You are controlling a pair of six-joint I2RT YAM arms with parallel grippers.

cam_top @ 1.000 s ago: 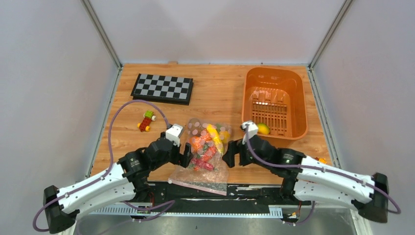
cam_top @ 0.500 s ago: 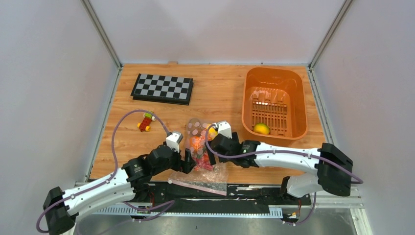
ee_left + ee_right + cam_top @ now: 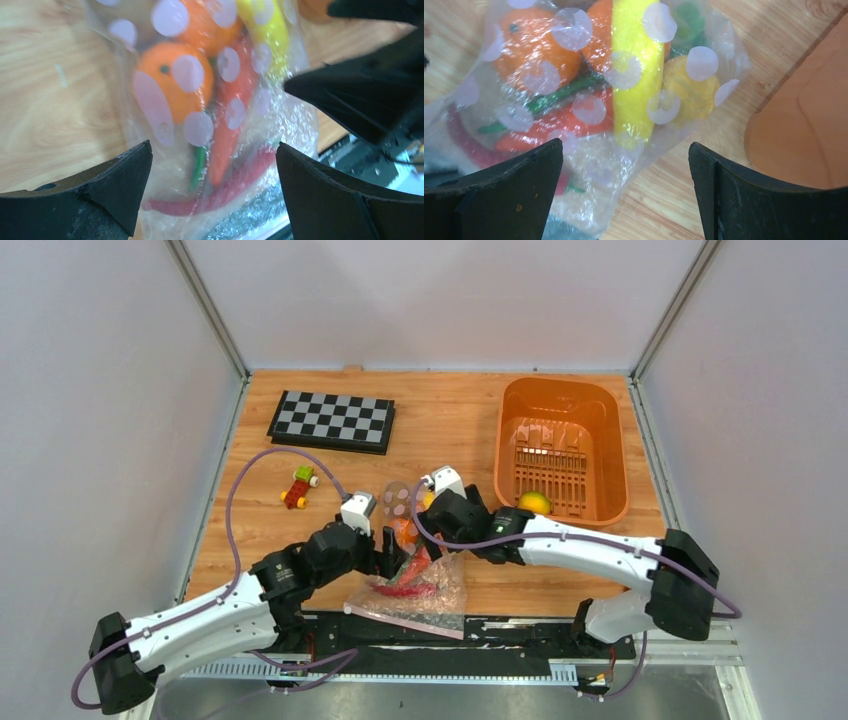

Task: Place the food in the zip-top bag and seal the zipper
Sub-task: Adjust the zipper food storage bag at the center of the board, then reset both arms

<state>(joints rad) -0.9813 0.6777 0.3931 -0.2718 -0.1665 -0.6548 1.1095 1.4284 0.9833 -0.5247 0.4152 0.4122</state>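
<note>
Swung across since a second ago, the right pincer [image 3: 625,145] hangs spread over the zip-top bag [image 3: 425,585], facing the equally spread left pincer [image 3: 212,147]. Bagged food [image 3: 172,85] lies near the front edge of the desk [image 3: 450,430]; a careless pinch could squeeze it past the zipper [image 3: 405,619].

Food [image 3: 172,87] in bag [image 3: 432,592], basket [image 3: 610,445] right

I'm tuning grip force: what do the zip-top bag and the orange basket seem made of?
The zip-top bag looks like thin, glossy, clear plastic film: it crinkles, glints and is see-through. The orange basket is probably rigid moulded plastic, smooth and slightly shiny, with a slotted floor.
</note>
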